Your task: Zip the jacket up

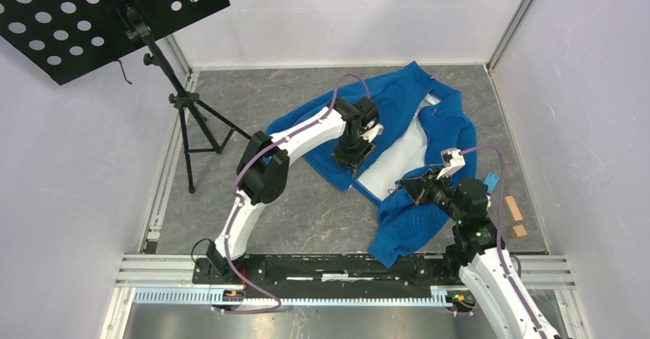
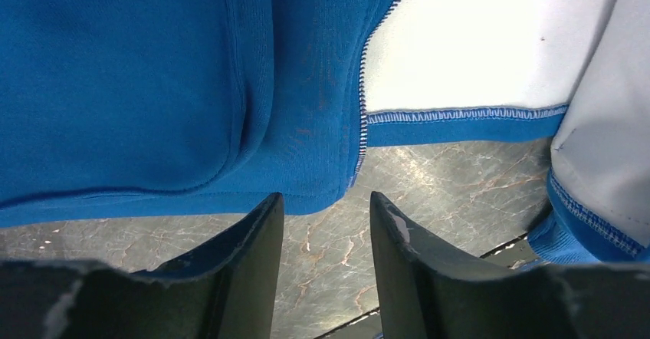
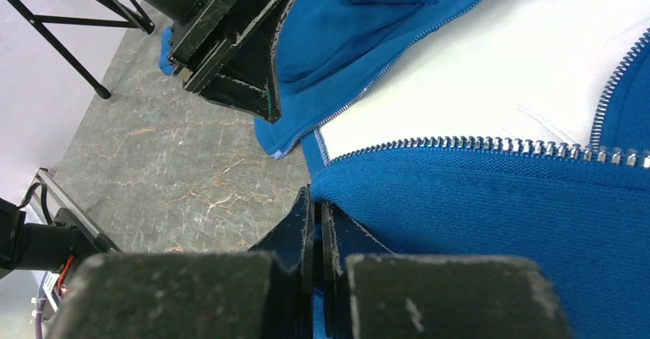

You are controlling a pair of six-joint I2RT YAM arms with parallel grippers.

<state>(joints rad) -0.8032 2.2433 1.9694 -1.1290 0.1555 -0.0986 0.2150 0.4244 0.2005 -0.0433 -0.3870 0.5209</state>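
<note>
- We are looking at a grey worktop (image 1: 306,208) with the jacket (image 1: 410,97) lying open on its far right part, collar away from the arm bases and hem toward them.
- Its front panels are spreading apart, with the pale lining (image 1: 398,155) showing between them. The opening's long axis is running from near hem to far collar, leaning right.
- The right fingers (image 3: 306,235) are pressing together on the hem end of the right panel, pinching blue fabric just beside its zipper teeth (image 3: 490,144).
- The left fingers (image 1: 351,162) are hanging apart, gripping nothing, low over the hem end of the left panel.
- The left panel's zipper edge (image 2: 362,116) is running straight away from them. Its hem corner (image 2: 349,182) is lying just ahead of their gap, apart from both tips.
- We are judging the left arm the nearer one to this loose corner. The coming move is turning on advancing along that axis, closing on the corner, then bringing both zipper ends together.
</note>
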